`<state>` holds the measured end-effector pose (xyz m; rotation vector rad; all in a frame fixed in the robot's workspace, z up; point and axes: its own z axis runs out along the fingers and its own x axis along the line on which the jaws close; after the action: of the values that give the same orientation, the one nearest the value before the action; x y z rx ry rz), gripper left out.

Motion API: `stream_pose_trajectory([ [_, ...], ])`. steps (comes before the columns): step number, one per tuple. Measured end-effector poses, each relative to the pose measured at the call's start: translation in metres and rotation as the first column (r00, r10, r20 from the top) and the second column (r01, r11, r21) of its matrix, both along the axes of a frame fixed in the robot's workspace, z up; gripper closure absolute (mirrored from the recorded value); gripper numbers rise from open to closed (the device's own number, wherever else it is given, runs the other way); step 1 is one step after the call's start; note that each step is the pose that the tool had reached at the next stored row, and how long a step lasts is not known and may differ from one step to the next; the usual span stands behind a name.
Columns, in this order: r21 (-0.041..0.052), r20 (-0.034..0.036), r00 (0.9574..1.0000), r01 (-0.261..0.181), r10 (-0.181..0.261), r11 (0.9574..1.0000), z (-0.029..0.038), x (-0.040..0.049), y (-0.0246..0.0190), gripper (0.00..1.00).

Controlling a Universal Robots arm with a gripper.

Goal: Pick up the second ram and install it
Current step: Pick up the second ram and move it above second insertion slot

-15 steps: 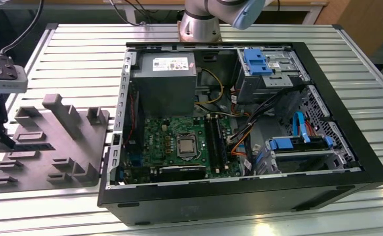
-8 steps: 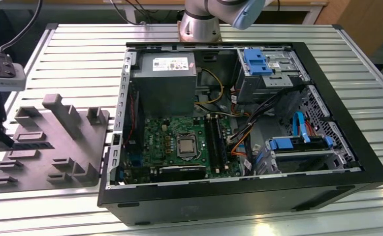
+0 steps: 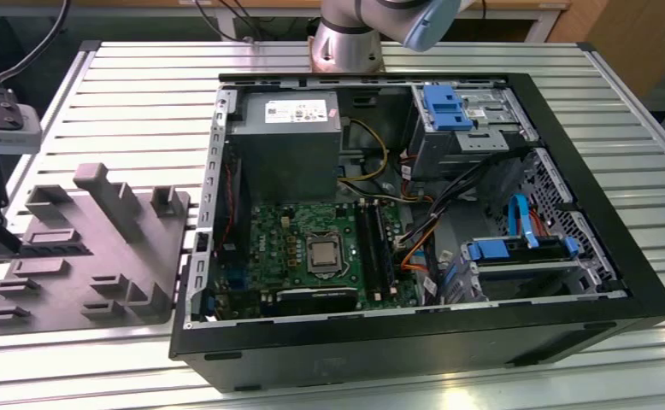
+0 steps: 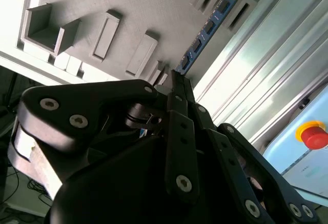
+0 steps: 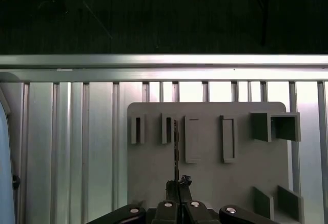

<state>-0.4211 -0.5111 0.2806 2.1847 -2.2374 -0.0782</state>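
Second ram (image 4: 207,29), a thin blue stick with dark chips, juts from the gripper (image 4: 177,82), whose fingers are clamped on one end of it. It stands over the grey tray (image 5: 215,183), just beside a slotted block (image 5: 163,131); whether it touches the tray I cannot tell.

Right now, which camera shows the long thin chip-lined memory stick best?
The second wrist view: the long blue memory stick shows its flat face and dark chips, running out from the jaws. The first wrist view shows it edge-on, a thin dark line. In the exterior view it is too small to tell.
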Motion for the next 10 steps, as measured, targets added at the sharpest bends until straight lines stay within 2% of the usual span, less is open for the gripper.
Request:
stream_pose_trajectory([
  [10, 0.0090, 0.0000, 1.0000, -0.001, 0.001, 1.0000, 0.0053, 0.0000, 0.0000, 0.88],
])
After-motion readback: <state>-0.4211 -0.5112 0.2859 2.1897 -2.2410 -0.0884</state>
